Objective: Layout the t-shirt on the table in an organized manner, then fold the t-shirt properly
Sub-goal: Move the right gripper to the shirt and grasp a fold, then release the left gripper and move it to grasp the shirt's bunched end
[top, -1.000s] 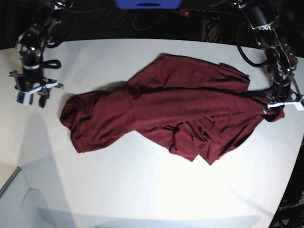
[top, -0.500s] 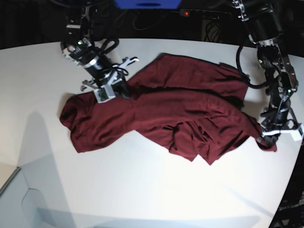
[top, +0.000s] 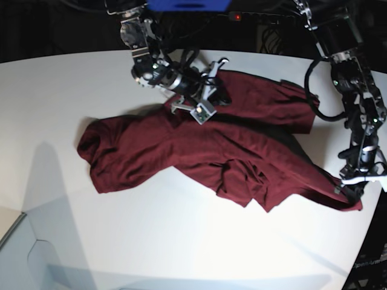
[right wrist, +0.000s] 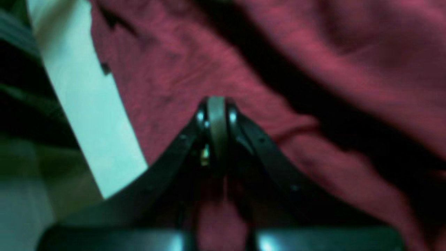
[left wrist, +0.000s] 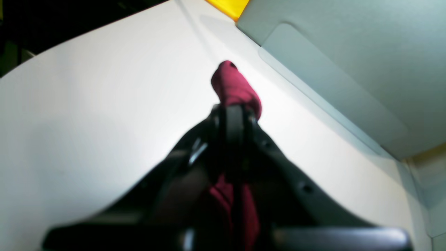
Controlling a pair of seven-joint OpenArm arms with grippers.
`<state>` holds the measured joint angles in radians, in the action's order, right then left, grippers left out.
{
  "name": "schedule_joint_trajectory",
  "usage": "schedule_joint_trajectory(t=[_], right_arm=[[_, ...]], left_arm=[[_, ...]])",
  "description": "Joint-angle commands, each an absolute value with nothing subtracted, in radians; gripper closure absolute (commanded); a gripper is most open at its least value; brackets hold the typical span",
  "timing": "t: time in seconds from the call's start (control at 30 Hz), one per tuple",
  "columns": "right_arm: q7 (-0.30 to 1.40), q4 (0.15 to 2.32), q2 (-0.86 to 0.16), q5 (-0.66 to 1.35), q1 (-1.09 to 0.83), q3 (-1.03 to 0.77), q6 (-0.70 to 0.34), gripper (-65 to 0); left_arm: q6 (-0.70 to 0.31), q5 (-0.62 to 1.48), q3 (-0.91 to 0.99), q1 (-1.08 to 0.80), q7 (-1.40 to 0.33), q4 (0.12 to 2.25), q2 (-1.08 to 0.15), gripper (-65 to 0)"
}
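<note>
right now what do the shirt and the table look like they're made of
The t-shirt: soft knit cloth, probably cotton jersey; matte maroon, it drapes in loose wrinkles and shows a fine fuzzy weave in the right wrist view. The table: hard, smooth white top, likely laminate or painted board; matte with a soft glare, no grain visible.

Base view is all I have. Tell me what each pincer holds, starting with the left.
Observer: The left pincer is shut on the t-shirt; its wrist view shows a tuft of maroon cloth poking past the tips.
Operator: Now the right one.
Observer: The right pincer is shut, tips together over maroon fabric; whether cloth is pinched between them I cannot tell.
Operator: Report what lies beside the right pincer.
Observer: Its wrist view shows a strip of white table bordering the cloth's edge.
</note>
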<state>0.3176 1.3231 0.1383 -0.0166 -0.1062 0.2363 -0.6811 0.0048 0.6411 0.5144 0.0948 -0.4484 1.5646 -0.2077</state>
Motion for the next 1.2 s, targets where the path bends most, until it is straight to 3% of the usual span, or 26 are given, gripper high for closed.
schedule_joint_trajectory(t=[0.0,0.27,0.67,1.17], right_arm=[[0.292,1.319,0.154,0.005,-0.077,0.243,-0.687,0.0],[0.297,1.224,0.156,0.005,-0.071,0.252,-0.691,0.0],[0.298,1.458,0.054,0.005,-0.249,0.418,-0.688,0.0],[0.3,1.613,0.031,0.005,-0.275,0.24,-0.69,0.0]], left_arm=[[0.001,0.647,0.515,0.111,-0.423,1.573,-0.223,0.0],[0.001,0.651,0.522,0.087,-0.423,1.477,-0.225,0.0],[0.001,0.647,0.524,0.077,-0.421,1.455,-0.225,0.0],[0.001,0.654,0.621,-0.065,-0.423,1.466,-0.217,-0.1]])
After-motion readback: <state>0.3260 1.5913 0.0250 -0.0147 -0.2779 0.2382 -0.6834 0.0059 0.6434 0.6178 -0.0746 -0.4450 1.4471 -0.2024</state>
